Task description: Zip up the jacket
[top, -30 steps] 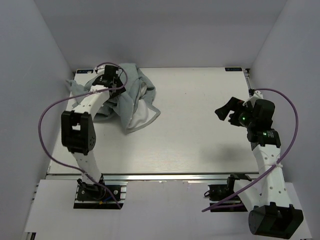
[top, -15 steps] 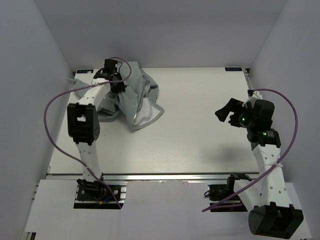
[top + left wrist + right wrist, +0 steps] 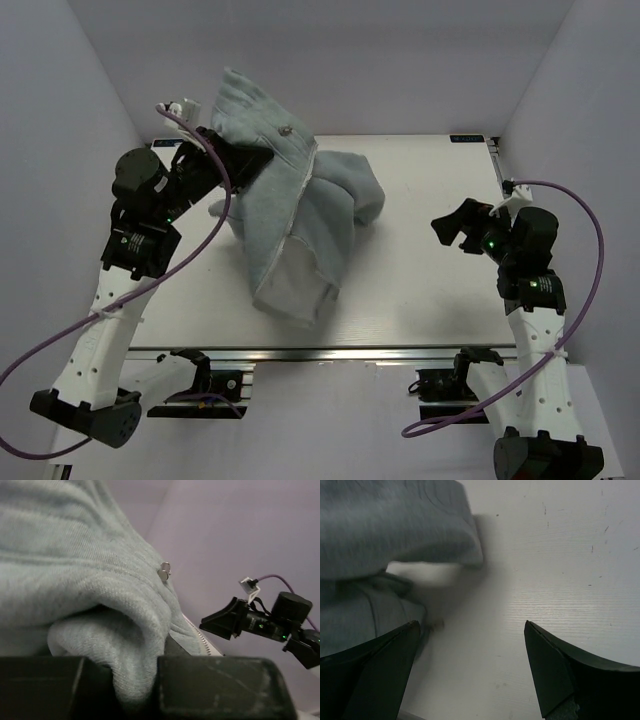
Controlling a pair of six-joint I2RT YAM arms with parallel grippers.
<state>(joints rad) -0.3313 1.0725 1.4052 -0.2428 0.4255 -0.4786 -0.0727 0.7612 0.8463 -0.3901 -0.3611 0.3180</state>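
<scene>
The light grey-green jacket (image 3: 290, 215) hangs lifted off the table, bunched, with its white lining showing at the lower end (image 3: 290, 290). My left gripper (image 3: 238, 158) is shut on a thick fold of its fleece near the top; in the left wrist view that fold (image 3: 100, 625) is pinched in the left gripper (image 3: 134, 680). A metal snap (image 3: 164, 571) and a short run of zipper teeth (image 3: 200, 637) show beside the grip. My right gripper (image 3: 455, 225) stands open to the right, apart from the jacket (image 3: 385, 535), over bare table, nothing in the right gripper (image 3: 470, 630).
White table (image 3: 420, 290) inside a walled white enclosure; the back wall (image 3: 400, 60) and side walls stand close. The jacket's low end rests near the table's front edge (image 3: 350, 348). Purple cables loop from both arms (image 3: 585, 260).
My left gripper shut on the jacket at the back left and rose, pulling the crumpled garment up so it now hangs spread toward the centre. The right arm barely moved.
</scene>
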